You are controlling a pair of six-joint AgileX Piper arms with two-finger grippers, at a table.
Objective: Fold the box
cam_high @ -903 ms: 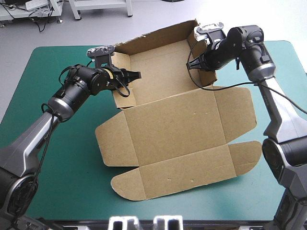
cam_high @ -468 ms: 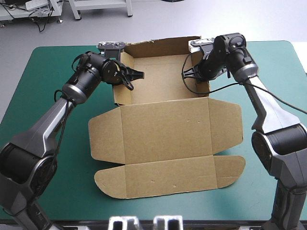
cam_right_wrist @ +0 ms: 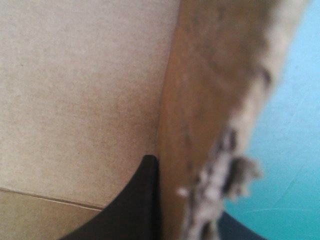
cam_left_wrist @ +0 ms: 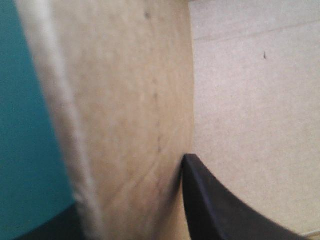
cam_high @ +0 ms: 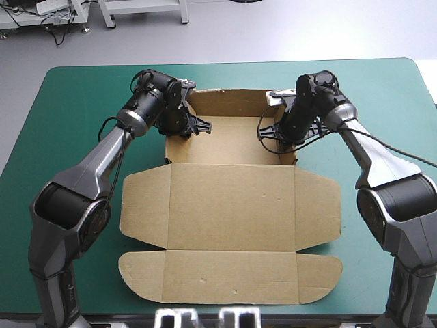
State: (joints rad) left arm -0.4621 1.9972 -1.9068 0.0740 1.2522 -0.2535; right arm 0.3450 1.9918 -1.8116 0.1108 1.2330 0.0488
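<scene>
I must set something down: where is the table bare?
Bare teal-green cover in the far corners, outside the left tool and right tool. Crowded elsewhere: both tools clamp the box walls, the lid covers the near middle, arms flank it.

Blurred walls of the brown cardboard box (cam_left_wrist: 125,100) all but hide one black finger of left gripper (cam_left_wrist: 130,192) and right gripper (cam_right_wrist: 192,195).

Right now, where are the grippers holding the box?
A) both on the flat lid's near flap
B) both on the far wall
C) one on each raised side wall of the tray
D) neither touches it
C: the left gripper and the right gripper each pinch a raised side wall of the box, with the board between the fingers in both wrist views.
</scene>
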